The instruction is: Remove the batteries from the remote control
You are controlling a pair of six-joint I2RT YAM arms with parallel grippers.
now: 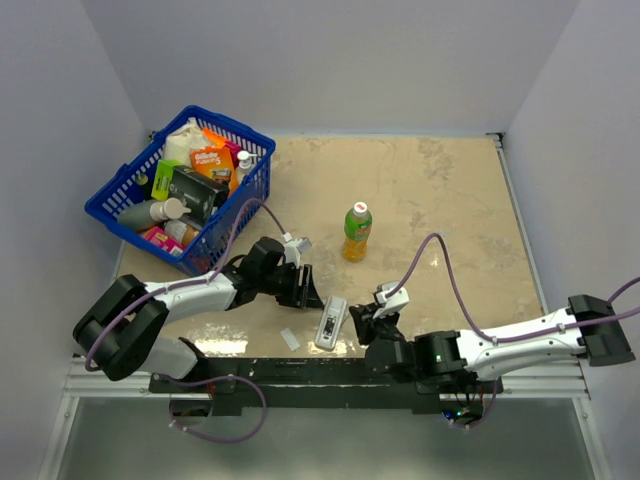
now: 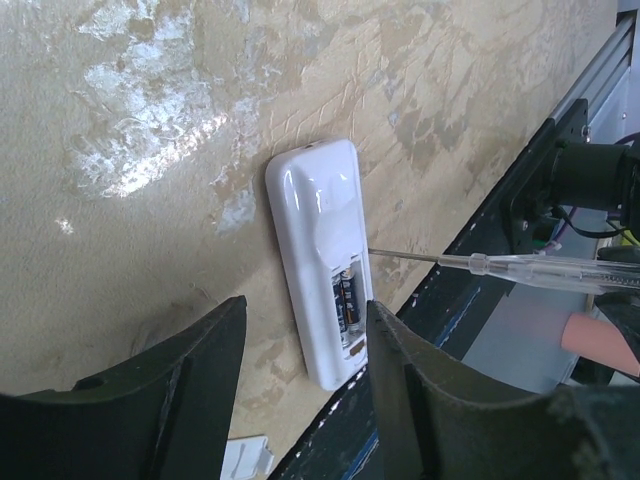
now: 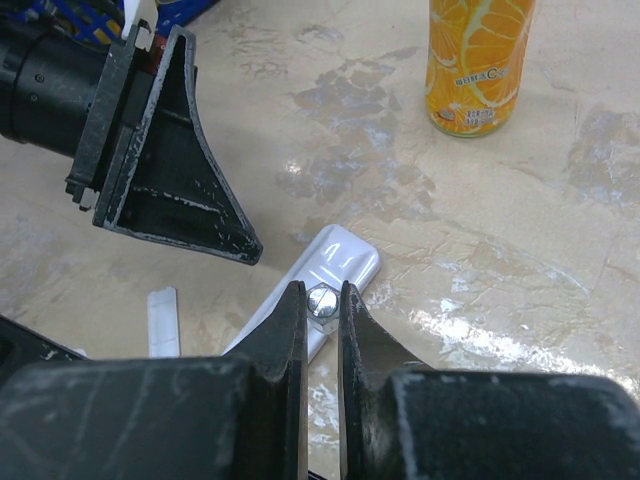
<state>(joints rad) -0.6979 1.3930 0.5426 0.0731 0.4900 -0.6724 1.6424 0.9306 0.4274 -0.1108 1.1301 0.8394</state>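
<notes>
My L claw point(image 2: 303, 330) is part open, fingers either side of the remote control point(image 2: 318, 225), which lies face-down by the table point(image 1: 450, 200) front edge. Batteries point(image 2: 346, 303) sit in its open recess. R claw point(image 3: 320, 292) pinches a thin clear stick point(image 2: 480, 263), tip at that recess.

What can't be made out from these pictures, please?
Right wrist: recess of the remote control and most of the stick, hidden behind the right gripper.
Top external: batteries, too small to see.
Left wrist: white piece, cut off by the bottom edge.
</notes>
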